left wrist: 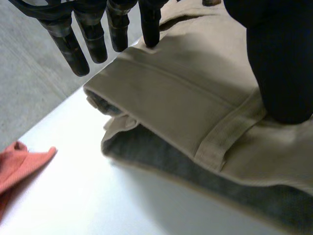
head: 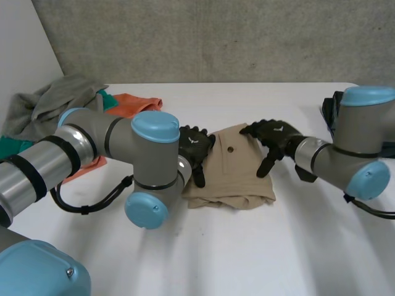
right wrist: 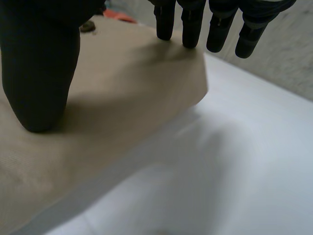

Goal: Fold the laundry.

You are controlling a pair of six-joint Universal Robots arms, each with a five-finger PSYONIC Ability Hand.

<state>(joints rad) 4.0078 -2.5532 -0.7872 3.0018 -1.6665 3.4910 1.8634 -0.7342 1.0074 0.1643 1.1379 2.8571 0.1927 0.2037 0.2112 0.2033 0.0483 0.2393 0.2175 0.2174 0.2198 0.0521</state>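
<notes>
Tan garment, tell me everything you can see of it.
The tan garment looks like woven cotton trousers or shorts. It is folded into a flat stack on the white table. A dark button and a belt loop show. The left robot hand rests its straight fingers and thumb on one side edge, and the right robot hand does the same on the opposite edge.

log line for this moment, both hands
left hand: open, on beige garment left edge | right hand: open, on its right edge | clothes pile: far left of table
</notes>
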